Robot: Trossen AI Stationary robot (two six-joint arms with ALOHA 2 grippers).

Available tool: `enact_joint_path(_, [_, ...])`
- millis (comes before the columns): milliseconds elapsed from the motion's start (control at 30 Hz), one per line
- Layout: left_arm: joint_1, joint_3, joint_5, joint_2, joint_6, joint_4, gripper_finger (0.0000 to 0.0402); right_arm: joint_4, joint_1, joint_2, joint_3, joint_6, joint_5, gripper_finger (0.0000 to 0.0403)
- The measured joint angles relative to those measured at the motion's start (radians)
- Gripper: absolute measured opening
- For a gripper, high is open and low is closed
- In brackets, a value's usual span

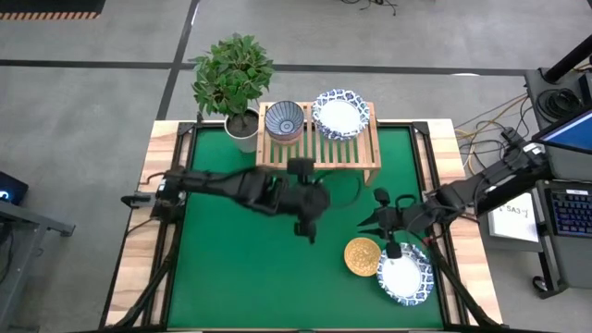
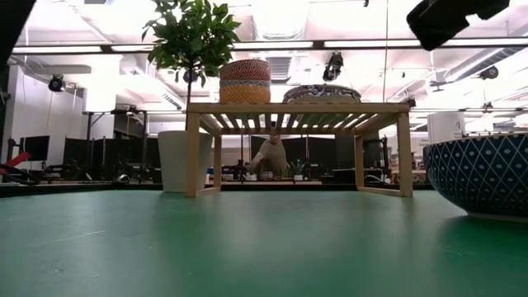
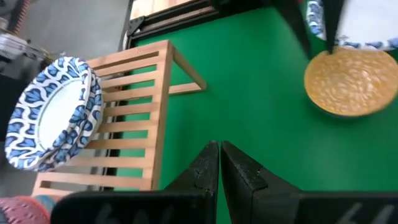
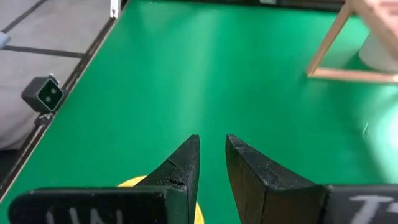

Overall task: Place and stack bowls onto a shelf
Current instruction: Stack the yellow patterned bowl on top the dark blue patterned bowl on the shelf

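Observation:
The light-wood shelf [image 1: 320, 148] stands at the table's far edge. On its slatted top rest a stack of small bowls [image 1: 285, 120] and a stack of white bowls with blue rims [image 1: 340, 114]; both also show in the low view, the small bowls [image 2: 245, 81] and the blue-rimmed bowls [image 2: 322, 92]. A yellow-orange bowl [image 1: 363, 256] and a white blue-rimmed bowl [image 1: 404, 274] sit side by side on the mat, near right. My left gripper [image 1: 308, 231] [image 3: 219, 158] hangs shut over the mat's middle, holding nothing. My right gripper [image 1: 372, 222] [image 4: 212, 155] hovers well above the mat, near the yellow-orange bowl [image 4: 142, 182], fingers a little apart, empty.
A potted green plant [image 1: 234, 79] stands left of the shelf. The right part of the shelf top [image 3: 134, 106] holds the white blue-rimmed bowls. Wooden borders frame the green mat [image 1: 240, 277]. A small camera [image 4: 45, 93] sits at the near edge. A person shows far behind the shelf [image 2: 270, 155].

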Motion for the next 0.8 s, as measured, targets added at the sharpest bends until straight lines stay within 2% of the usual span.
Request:
enact_joint_path(300, [-0.146, -0.006, -0.124, -0.011, -0.049, -0.065, 0.0000, -0.050, 0.000, 0.121, 0.058, 0.136, -0.028, 0.0068])
enact_joint_path(467, [-0.183, -0.087, -0.164, -0.047, -0.084, -0.073, 0.0000, -0.103, 0.000, 0.171, 0.091, 0.203, -0.079, 0.0068])
enact_joint_path(633, [-0.203, -0.312, -0.168, -0.151, -0.133, 0.009, 0.0000, -0.108, 0.000, 0.209, 0.099, 0.216, -0.138, 0.0068])
enact_joint_path(800, [-0.215, -0.621, -0.164, -0.297, -0.153, 0.273, 0.0000, -0.139, -0.002, 0.234, 0.115, 0.216, -0.132, 0.0069])
